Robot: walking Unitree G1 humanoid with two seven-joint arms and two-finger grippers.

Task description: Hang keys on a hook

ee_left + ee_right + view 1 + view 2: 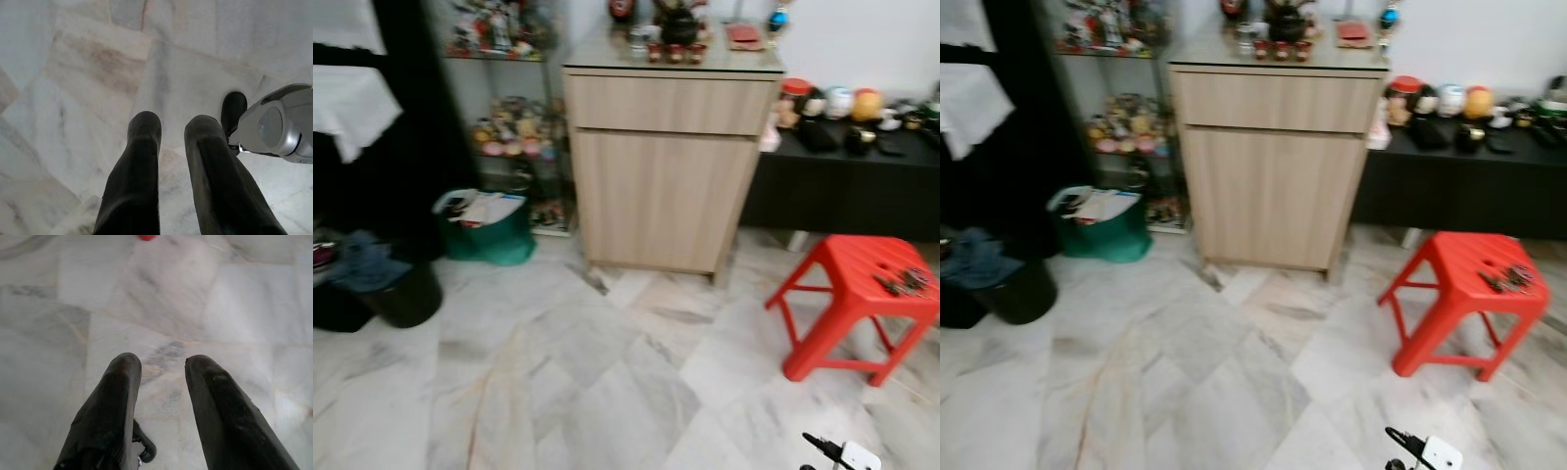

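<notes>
A bunch of dark keys (904,282) lies on the seat of a red plastic stool (857,299) at the right, also seen as keys (1508,279) on the stool (1459,294). My left gripper (172,128) hangs over the marble floor, its fingers apart with nothing between them. My right gripper (163,364) also points down at the floor, open and empty. A bit of the right arm (842,454) shows at the bottom edge, well short of the stool. I cannot make out a hook.
A light wooden cabinet (668,162) stands ahead with ornaments on top. A low black bench (842,181) with trinkets runs to its right. A green bag (489,227), a black bin (403,294) and glass shelves (509,117) stand at the left.
</notes>
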